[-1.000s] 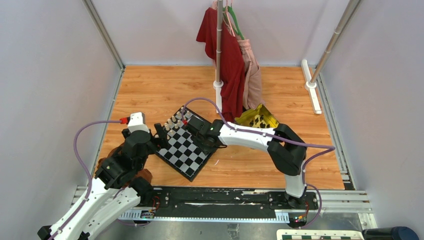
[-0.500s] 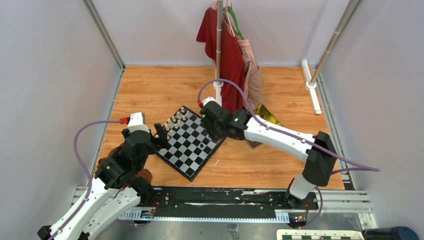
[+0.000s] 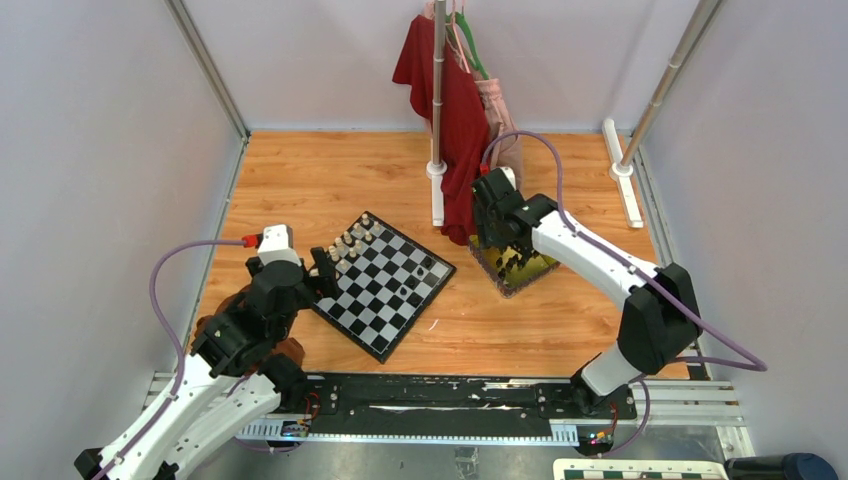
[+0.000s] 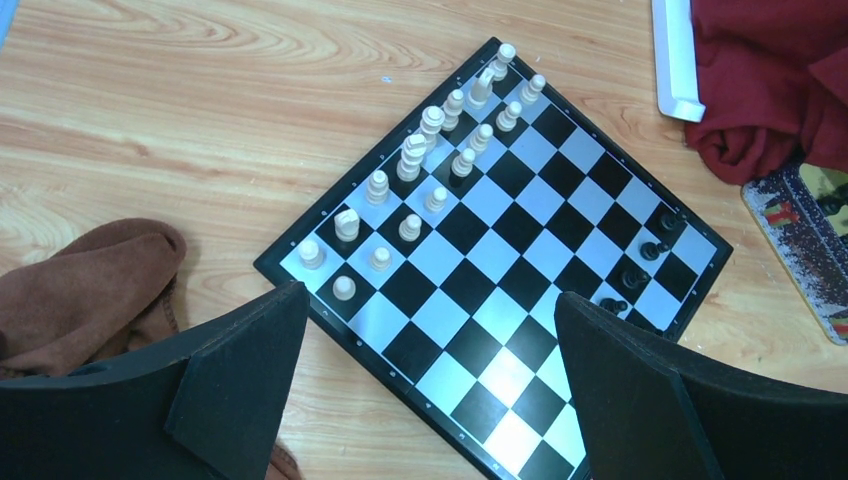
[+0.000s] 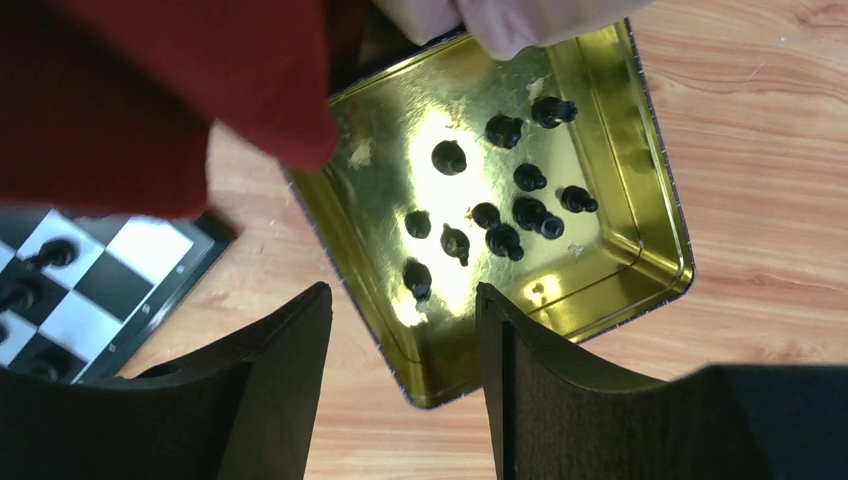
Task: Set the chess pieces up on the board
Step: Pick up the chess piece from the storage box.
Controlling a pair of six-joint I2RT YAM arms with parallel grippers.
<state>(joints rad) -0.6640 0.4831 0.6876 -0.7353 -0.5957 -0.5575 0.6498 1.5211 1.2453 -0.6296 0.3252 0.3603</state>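
The left arm (image 3: 230,340) is folded low at the table's near left, elbow bent, its wrist aimed over the near-left corner of the board (image 3: 380,300). The left gripper (image 4: 430,310) hangs above that corner with its jaws spread wide and nothing between them. A crumpled brown cloth (image 4: 90,290) lies on the wood just left of the board, beside the left finger. The board sits turned like a diamond between the two arms. The cream pieces (image 4: 415,155) crowd its upper-left edge in two rough rows, all upright, and a few black pieces (image 4: 650,248) stand along the opposite right edge. The right arm (image 3: 600,265) reaches far forward and leftward from its base, wrist pointing down over the gold tray (image 5: 660,270). The right gripper (image 5: 402,295) hovers above the tray's left side, jaws parted and empty. Loose black pieces (image 5: 500,240) lie scattered in the tray, some tipped over. A red garment (image 5: 150,90) hanging from the pole (image 3: 438,100) drapes between board and tray, hiding the tray's far-left corner, and a pink garment (image 5: 520,20) covers part of its far rim.
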